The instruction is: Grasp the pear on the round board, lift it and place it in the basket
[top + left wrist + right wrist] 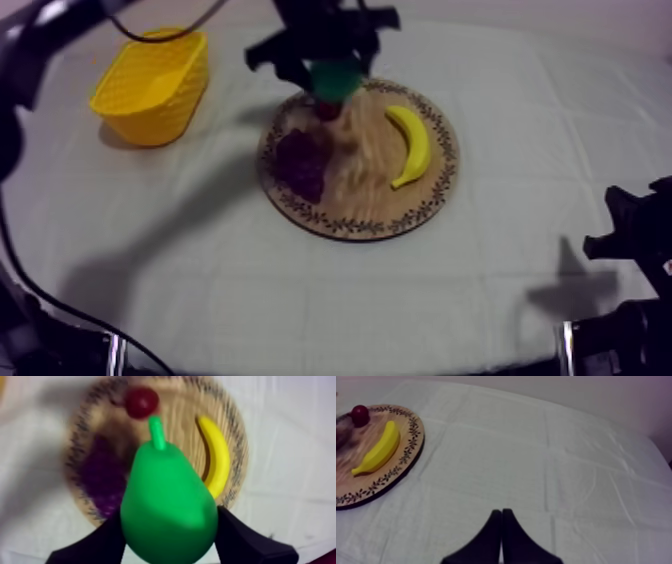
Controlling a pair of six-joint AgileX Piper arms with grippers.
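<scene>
Pear (167,511) gripped in left pincer (169,537), seemingly above far rim of board (350,228).

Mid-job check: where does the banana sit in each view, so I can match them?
Top view: banana lies on the wooden board, along its right-hand rim.
Left wrist view: banana on the board, beside the pear, close to the rim.
Right wrist view: banana on the board, near the small red fruit, by the rim.
Shared landmark: the board's patterned rim next to the banana.

pear (169,511) base cut off, grapes (102,483) blurred
</scene>
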